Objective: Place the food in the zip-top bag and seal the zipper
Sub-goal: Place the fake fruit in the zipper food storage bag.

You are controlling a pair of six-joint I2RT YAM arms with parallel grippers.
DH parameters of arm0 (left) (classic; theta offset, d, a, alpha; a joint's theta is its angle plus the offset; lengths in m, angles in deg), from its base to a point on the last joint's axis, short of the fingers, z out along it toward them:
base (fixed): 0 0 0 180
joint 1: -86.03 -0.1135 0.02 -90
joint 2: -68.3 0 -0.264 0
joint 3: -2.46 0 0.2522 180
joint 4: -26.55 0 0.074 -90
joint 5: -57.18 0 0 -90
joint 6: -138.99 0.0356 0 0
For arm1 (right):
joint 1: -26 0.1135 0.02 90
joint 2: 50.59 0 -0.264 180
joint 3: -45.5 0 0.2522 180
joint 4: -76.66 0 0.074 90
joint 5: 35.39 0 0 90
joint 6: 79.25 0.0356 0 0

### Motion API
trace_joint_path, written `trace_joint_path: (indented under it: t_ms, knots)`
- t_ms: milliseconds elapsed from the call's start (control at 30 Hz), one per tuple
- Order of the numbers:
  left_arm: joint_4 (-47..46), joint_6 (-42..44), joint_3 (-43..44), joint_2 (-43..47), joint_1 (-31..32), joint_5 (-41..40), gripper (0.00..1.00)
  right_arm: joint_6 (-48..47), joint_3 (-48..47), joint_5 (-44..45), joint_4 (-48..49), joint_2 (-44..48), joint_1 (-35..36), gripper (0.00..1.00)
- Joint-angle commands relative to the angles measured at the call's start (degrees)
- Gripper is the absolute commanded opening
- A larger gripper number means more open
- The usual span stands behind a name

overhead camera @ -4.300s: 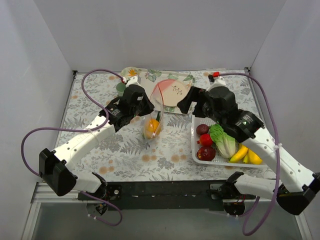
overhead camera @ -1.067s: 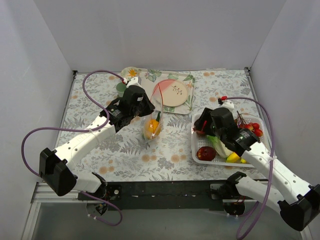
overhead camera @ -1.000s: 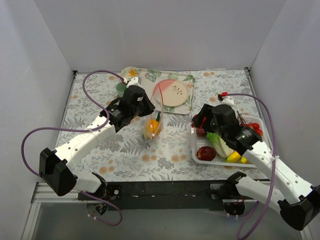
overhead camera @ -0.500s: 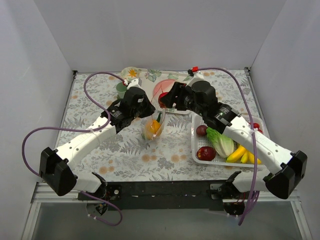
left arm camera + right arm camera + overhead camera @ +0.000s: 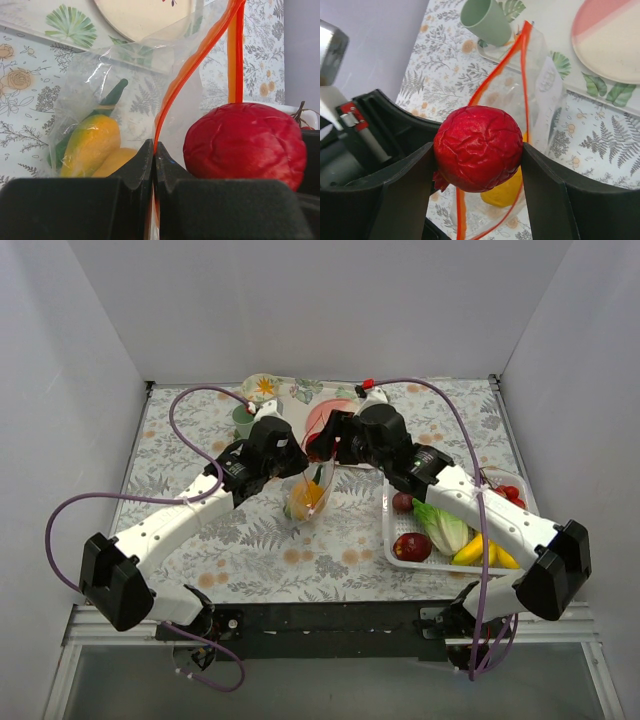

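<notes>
Leftmost, my left fingers (image 5: 132, 172) are pinched fully together on the zipper (image 5: 200, 55), holding the zip-top bag (image 5: 95, 80) up with its mouth parted. What looks like one yellow-orange fruit (image 5: 90, 145) sits inside. Just above the mouth, my right fingers (image 5: 547, 190) clamp one wrinkled red fruit (image 5: 477, 147). The opening looks narrow. Released off-centre, the fruit could strike the strip, roll onto the tabletop (image 5: 340, 540), or tug the floppy bag from my pinch. Far right, one white basket (image 5: 388, 530) holds one red apple (image 5: 412, 547), one darker fruit (image 5: 402, 502), one lettuce (image 5: 445, 528), a cherry cluster (image 5: 510, 494) and bananas (image 5: 485, 550) I cannot count.
</notes>
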State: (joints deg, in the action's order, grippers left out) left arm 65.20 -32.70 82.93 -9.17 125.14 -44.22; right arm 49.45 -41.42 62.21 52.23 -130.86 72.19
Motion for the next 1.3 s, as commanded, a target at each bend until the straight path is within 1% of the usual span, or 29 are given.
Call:
trace_joint_path:
  t_ms: [0,67,100,133,167,200,233,267,333,367,567,667,733,833,867,900,933,1000,1100,1167,1233,1267]
  knots:
    - [0.4,-0.1,1.7,2.9,-0.2,-2.1,0.00,-0.9,-1.2,4.2,-3.3,-0.1,0.1,0.23]
    - [0.5,0.0,2.0,3.2,-0.2,-1.9,0.00,-1.9,-3.9,4.9,-7.5,-1.4,0.2,0.27]
    - [0.5,-0.1,2.3,3.2,-0.2,-1.6,0.00,-2.0,-4.6,4.9,-8.5,-2.5,0.2,0.36]
    - [0.5,-0.1,2.4,3.3,-0.2,-1.6,0.00,-2.4,-5.7,4.6,-9.6,-2.9,0.2,0.41]
    - [0.6,0.0,2.5,3.5,-0.2,-1.7,0.00,-2.7,-6.1,4.6,-9.9,-3.2,0.4,0.48]
    - [0.7,0.0,2.8,3.6,-0.2,-1.6,0.00,-2.8,-6.3,4.4,-9.9,-3.5,0.5,0.57]
    - [0.8,0.0,3.0,3.6,-0.2,-1.6,0.00,-3.0,-6.5,4.3,-9.8,-3.7,0.6,0.60]
    - [0.8,0.1,3.1,3.7,-0.2,-1.5,0.00,-3.2,-7.3,4.2,-10.1,-3.8,0.7,0.69]
    - [0.9,0.0,3.2,3.9,-0.2,-1.3,0.00,-3.6,-8.7,3.9,-10.9,-4.7,0.9,0.75]
    - [1.0,0.0,3.2,4.0,-0.2,-1.3,0.00,-4.1,-10.1,3.9,-11.7,-5.0,1.2,0.82]
    - [1.4,0.1,3.9,4.0,-0.2,-1.6,0.00,-5.5,-12.7,3.1,-12.1,-5.6,1.7,0.94]
    - [1.7,0.2,3.8,4.0,-0.2,-1.8,0.00,-5.9,-13.4,4.5,-13.0,-4.9,1.7,0.93]
    - [1.7,0.5,3.9,4.0,-0.2,-2.0,0.00,-6.0,-13.0,6.0,-13.3,-4.2,1.7,0.91]
    - [2.1,0.5,4.4,3.9,-0.2,-2.2,0.00,-5.9,-12.4,8.2,-14.6,-3.3,1.7,0.77]
    - [2.4,0.5,4.5,3.9,-0.2,-2.3,0.00,-5.9,-12.5,8.9,-15.3,-3.6,1.7,0.71]
    - [2.4,0.5,4.8,3.9,-0.2,-2.2,0.00,-5.9,-12.4,9.6,-15.9,-3.6,1.7,0.66]
    - [2.4,0.5,4.8,3.9,-0.2,-2.2,0.00,-5.8,-12.0,10.5,-16.6,-3.6,1.7,0.66]
    - [2.7,0.6,5.0,4.0,-0.2,-2.6,0.00,-5.5,-10.9,11.3,-16.5,-3.1,1.7,0.58]
    - [3.2,0.8,5.4,3.9,-0.2,-2.7,0.00,-5.6,-9.2,11.0,-15.3,-2.7,1.7,0.57]
    - [4.0,1.4,6.1,3.9,-0.2,-3.0,0.00,-6.1,-9.9,8.9,-15.0,-4.2,1.7,0.56]
    - [5.4,2.0,8.7,3.6,-0.2,-4.2,0.00,-6.4,-11.4,6.7,-15.8,-6.1,1.7,0.47]
    - [8.3,2.4,10.2,3.4,-0.2,-4.8,0.00,-6.7,-13.0,6.1,-16.1,-8.0,1.9,0.36]
